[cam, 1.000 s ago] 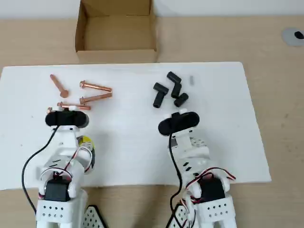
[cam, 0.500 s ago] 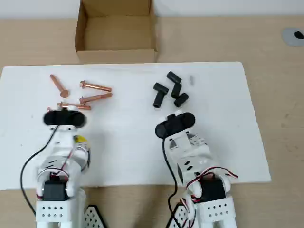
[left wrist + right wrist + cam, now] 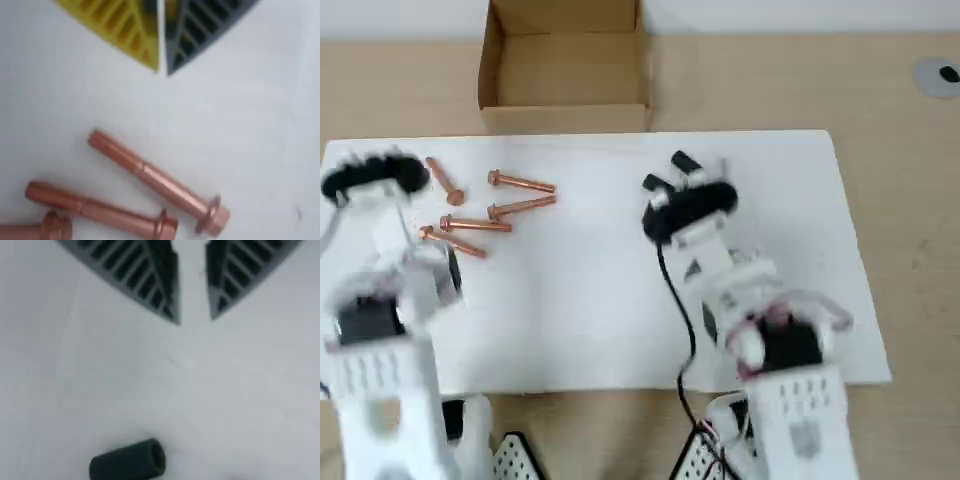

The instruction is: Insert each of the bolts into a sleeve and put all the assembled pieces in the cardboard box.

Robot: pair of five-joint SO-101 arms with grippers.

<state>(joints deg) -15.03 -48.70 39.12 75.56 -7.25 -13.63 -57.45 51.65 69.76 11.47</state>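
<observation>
"Bolts (image 3: 522, 182) first: where are they lying?"

"Five copper ones are lying loose on the white sheet (image 3: 580, 310) that is covering the desk (image 3: 905, 200), toward its left side."

"And the sleeves (image 3: 685, 163)?"

"They are lying in a black cluster further right on the same sheet, well apart from the bolts. The right arm (image 3: 725, 275) is hanging over that cluster and hiding part of it, so I cannot count them; two are peeking out past it."

"What is the right gripper (image 3: 194, 319) doing?"

"It is hovering above bare sheet with its fingers parted by a narrow gap, gripping nothing. One sleeve (image 3: 127, 460) is lying on its side near it, not touching it."

"And the left gripper (image 3: 162, 70)?"

"The left arm (image 3: 385, 240) is standing at the sheet's left edge, just beside the bolts. Its gripper is pointing down at the sheet, the yellow and dark fingers pressing all but together with nothing between them. The nearest bolt (image 3: 160, 182) is lying apart from the fingertips."

"Where is the cardboard box (image 3: 565, 118) sitting?"

"It is standing open on the desk just beyond the sheet's far edge. Every bolt and sleeve I can see is lying outside it."
</observation>
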